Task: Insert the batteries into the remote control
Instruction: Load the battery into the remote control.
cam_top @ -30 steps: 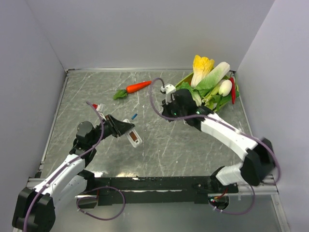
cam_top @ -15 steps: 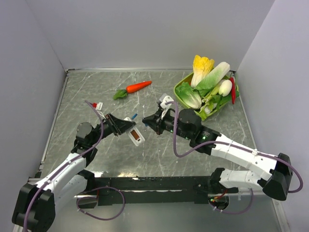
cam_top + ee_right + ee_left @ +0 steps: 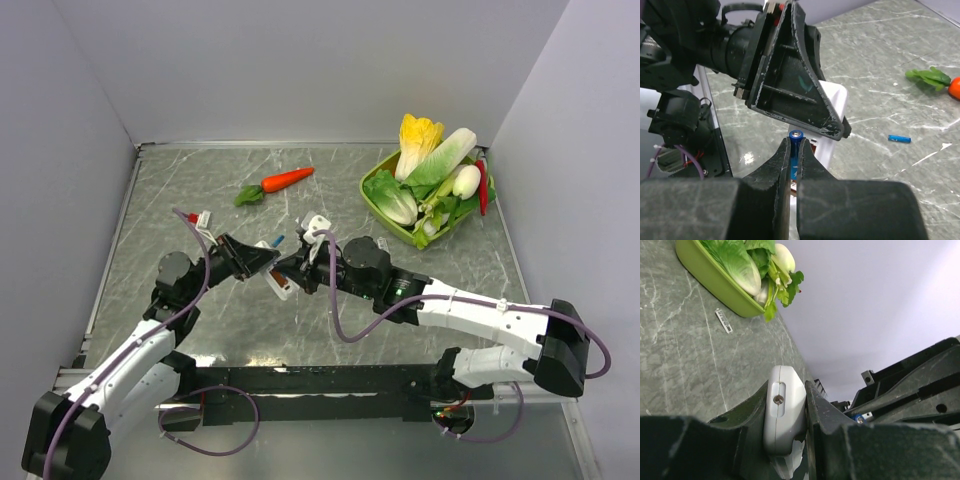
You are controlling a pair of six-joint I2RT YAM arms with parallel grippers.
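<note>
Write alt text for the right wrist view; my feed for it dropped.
The right pincer grips a blue battery, its metal tip poking out just below the left pincer, which holds the white remote control. A second blue battery lies on the grey marbled table beyond, with a carrot at the right edge.

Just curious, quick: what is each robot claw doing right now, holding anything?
Left gripper: closed on the remote control.
Right gripper: closed on a blue battery.
</note>
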